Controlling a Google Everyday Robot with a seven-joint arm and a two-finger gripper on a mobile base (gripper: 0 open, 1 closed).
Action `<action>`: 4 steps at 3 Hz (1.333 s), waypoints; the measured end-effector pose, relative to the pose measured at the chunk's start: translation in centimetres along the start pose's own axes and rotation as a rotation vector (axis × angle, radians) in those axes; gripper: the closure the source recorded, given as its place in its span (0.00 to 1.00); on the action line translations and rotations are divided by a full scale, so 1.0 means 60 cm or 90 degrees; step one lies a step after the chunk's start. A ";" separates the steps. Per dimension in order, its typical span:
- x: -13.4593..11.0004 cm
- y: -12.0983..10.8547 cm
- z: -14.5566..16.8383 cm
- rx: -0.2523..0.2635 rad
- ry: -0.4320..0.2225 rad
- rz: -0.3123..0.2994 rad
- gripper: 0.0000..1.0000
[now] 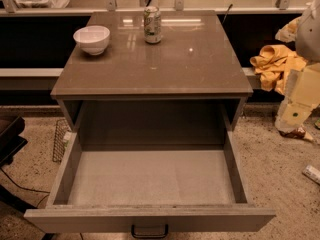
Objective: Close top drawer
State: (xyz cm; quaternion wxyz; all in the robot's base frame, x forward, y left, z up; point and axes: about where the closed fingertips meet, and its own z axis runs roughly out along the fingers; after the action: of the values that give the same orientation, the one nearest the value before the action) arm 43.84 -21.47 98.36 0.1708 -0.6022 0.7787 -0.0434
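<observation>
Hand (294, 115) hangs off to the right of the wide-open top drawer (150, 180); spread or pressed together, can't tell.

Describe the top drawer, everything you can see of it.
The top drawer is pulled far out of the cabinet toward the camera, open and empty. It has grey-brown, wood-like side walls, a flat front panel and a bare, pale grey inner floor. A small black loop handle sits centred on the front, partly cut off by the picture's lower edge. The drawer sits level beneath the glossy cabinet top. Nothing touches it: the gripper is off to the right, beside the cabinet and apart from the drawer.
</observation>
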 end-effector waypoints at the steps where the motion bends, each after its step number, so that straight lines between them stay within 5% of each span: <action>1: 0.011 0.007 0.000 0.006 0.000 0.002 0.00; 3: 0.101 0.087 0.043 0.031 -0.052 0.013 0.00; 4: 0.145 0.144 0.093 0.039 -0.082 0.024 0.15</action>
State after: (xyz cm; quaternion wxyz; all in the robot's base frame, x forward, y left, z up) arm 35.79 -26.66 88.89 0.2399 -0.5834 0.7755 -0.0252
